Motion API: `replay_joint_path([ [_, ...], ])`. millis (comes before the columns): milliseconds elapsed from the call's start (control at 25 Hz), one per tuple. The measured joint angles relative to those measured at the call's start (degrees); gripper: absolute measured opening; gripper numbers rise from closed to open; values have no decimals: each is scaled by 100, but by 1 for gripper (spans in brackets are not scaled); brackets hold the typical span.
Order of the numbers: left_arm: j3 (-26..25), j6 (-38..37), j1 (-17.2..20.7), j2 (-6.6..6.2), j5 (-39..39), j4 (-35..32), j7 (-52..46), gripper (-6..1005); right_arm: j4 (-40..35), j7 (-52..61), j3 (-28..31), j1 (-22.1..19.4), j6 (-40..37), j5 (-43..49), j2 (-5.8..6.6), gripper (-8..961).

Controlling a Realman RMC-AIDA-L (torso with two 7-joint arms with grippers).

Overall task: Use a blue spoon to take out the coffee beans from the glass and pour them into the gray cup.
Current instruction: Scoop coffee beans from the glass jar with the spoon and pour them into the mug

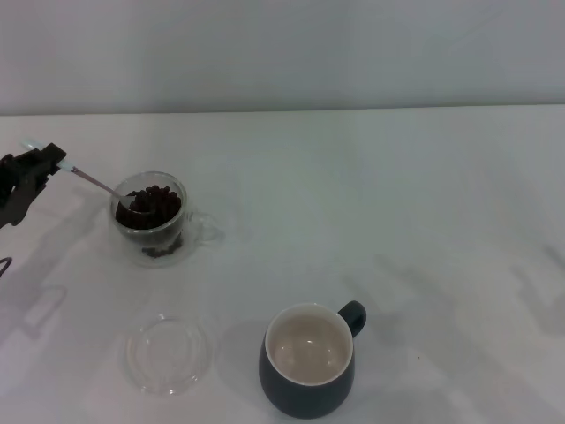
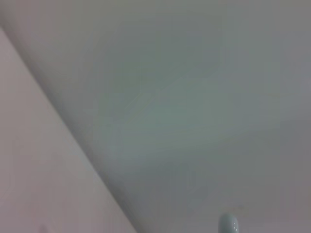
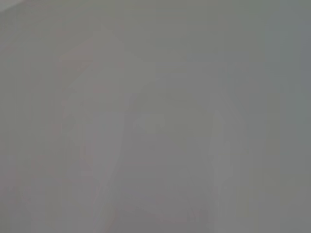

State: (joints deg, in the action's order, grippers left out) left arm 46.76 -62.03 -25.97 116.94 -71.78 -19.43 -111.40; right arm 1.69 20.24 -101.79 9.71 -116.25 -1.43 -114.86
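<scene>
No beans have reached the gray cup (image 1: pixel 307 371) yet: left claw (image 1: pixel 40 168), clenched on the blue spoon (image 1: pixel 88 181), dips into the glass (image 1: pixel 150 219) of coffee beans (image 1: pixel 157 203).

The left gripper (image 1: pixel 40 168) is seen at the table's left edge, toward the far side, raised above the surface. Its black fingers (image 1: pixel 44 160) are closed on the pale handle of the blue spoon (image 1: pixel 88 179), which is held slanting downward away from the gripper. The left arm is cut off by the left border. The right arm is not seen in any view.
</scene>
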Motion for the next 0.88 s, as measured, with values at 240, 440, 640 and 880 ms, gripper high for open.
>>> replay_joint_path([
  [240,0,-341,109,-6,45,-20,367,143,-12,20,-26,63,6,8,0,590],
  [440,-22,-709,209,-5,170,-23,763,144,-12,22,-33,90,6,11,-1,590],
  [640,-90,-1084,273,-30,217,8,887,146,-6,23,-33,93,21,11,0,590],
  [880,-74,-1478,279,-57,202,36,873,149,-11,7,-41,107,70,11,0,590],
])
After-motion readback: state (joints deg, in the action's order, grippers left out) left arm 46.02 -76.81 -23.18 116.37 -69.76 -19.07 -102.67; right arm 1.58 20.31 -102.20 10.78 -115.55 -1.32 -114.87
